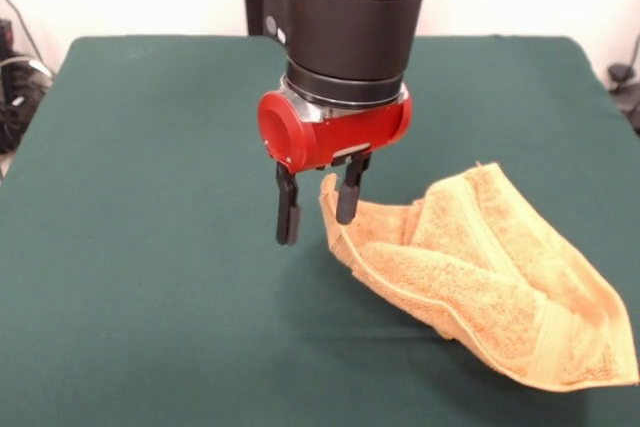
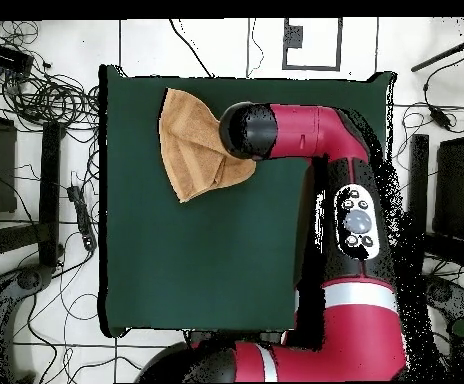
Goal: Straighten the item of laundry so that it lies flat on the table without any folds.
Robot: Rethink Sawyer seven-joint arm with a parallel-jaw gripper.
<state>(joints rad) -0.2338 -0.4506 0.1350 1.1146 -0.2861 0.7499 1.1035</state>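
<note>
The orange-tan towel (image 1: 490, 277) lies crumpled and folded over itself on the green table (image 1: 150, 197), at the right near the front edge in the front view. One corner stands up at its left end. My gripper (image 1: 316, 229) hangs well above the table at that raised corner, with its jaws apart. The right finger (image 1: 348, 197) is against the corner and the left finger (image 1: 287, 209) stands clear of the cloth. In the overhead view the towel (image 2: 191, 150) lies near the table's (image 2: 196, 260) top left corner, and my wrist (image 2: 248, 130) covers its right end and hides the fingers.
The table's front edge runs just below the towel's lowest corner (image 1: 600, 372). Cables and equipment (image 2: 36, 100) lie on the floor beside the table. My arm (image 2: 351, 220) stretches along the table's right side in the overhead view.
</note>
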